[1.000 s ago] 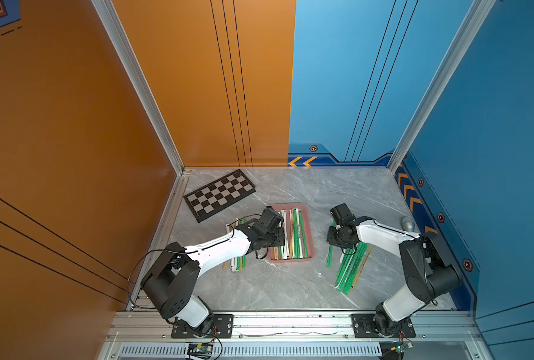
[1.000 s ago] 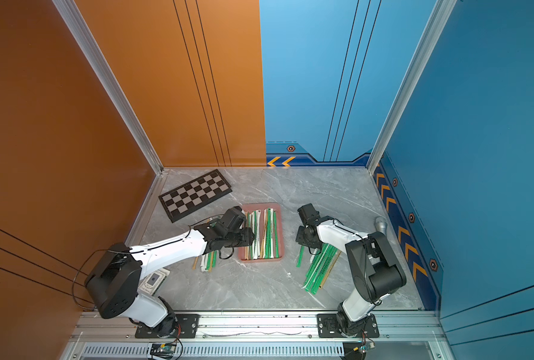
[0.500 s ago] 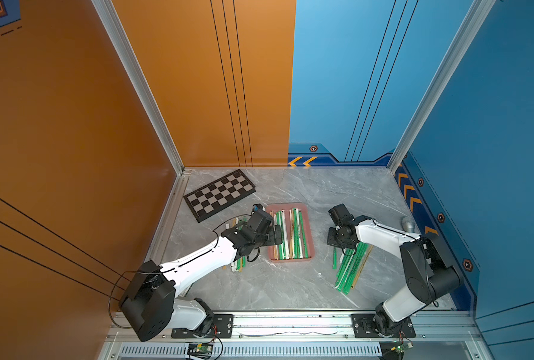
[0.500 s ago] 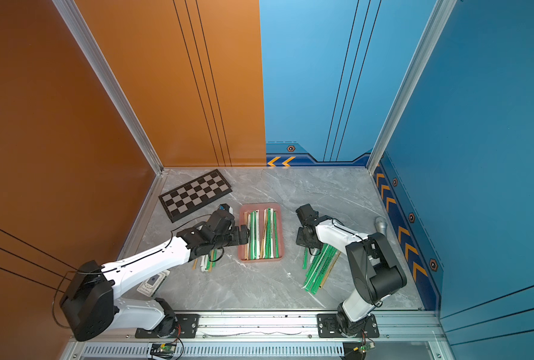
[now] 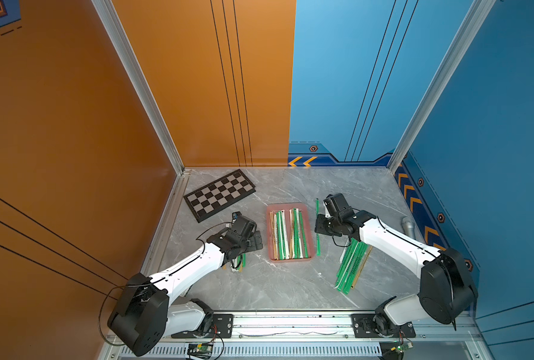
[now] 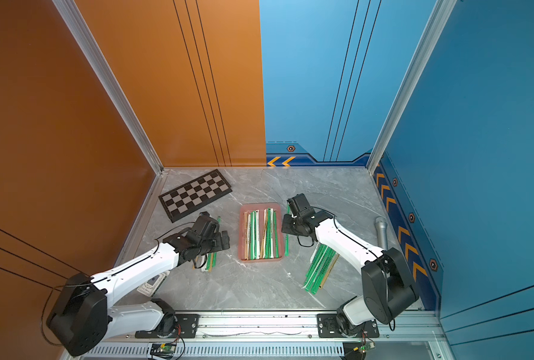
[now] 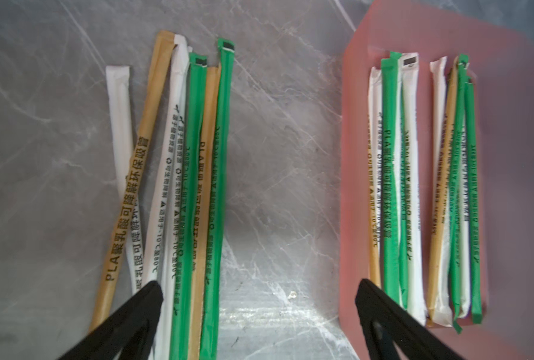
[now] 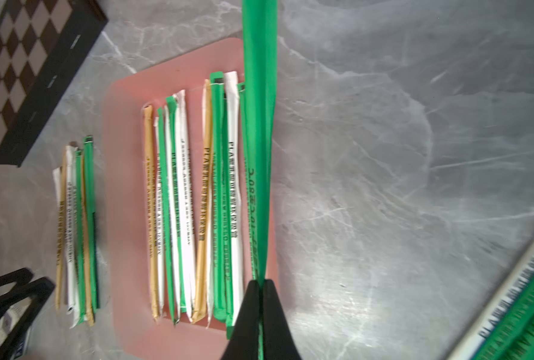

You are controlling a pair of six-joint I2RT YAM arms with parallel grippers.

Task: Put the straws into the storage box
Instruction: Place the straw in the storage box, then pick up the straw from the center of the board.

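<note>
Green paper sits pressed flat between the black fingers of the right gripper [image 8: 262,282]: one green straw [image 8: 259,124], taken near its middle, lying in both top views just right of the pink storage box [image 5: 287,205], low in the middle of the frame. It looks feather-light, thin and bendy, its wrapper slick, so a mid-length pinch probably balances it best; an end hold may let it droop or swivel. Left of the box the left gripper [image 7: 259,283] hangs spread and empty over loose straws [image 7: 190,156]; others fill the box, and a heap [image 5: 351,265] lies lower right.
</note>
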